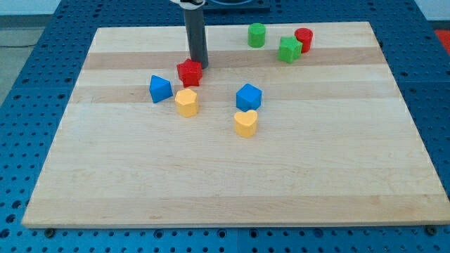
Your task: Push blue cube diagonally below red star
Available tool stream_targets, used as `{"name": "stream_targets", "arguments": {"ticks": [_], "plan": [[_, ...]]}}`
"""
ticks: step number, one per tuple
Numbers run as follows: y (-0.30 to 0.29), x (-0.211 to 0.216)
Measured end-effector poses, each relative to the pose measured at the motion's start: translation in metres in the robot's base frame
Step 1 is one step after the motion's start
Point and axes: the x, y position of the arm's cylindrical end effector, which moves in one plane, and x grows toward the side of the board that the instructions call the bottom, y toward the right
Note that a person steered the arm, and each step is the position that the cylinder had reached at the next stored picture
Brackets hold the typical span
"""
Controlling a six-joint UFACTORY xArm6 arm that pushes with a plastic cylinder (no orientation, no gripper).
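my tip just behind red star

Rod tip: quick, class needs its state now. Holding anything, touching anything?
My tip: no gripper, so it holds nothing. It sits at the red star, on its upper right edge; contact looks likely but cannot be confirmed.

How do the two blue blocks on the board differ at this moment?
The blue cube sits right of centre, just above the yellow heart; the other blue block, more wedge-like, lies farther left beside the yellow hexagon. My tip is nearer the left one, touching neither. Both share the same blue.
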Motion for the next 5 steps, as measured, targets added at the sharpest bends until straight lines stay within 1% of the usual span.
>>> {"name": "stream_targets", "arguments": {"ticks": [1, 2, 3, 5], "plan": [[0.056, 0.000], [0.081, 0.011], [0.081, 0.040], [0.074, 0.086]]}}
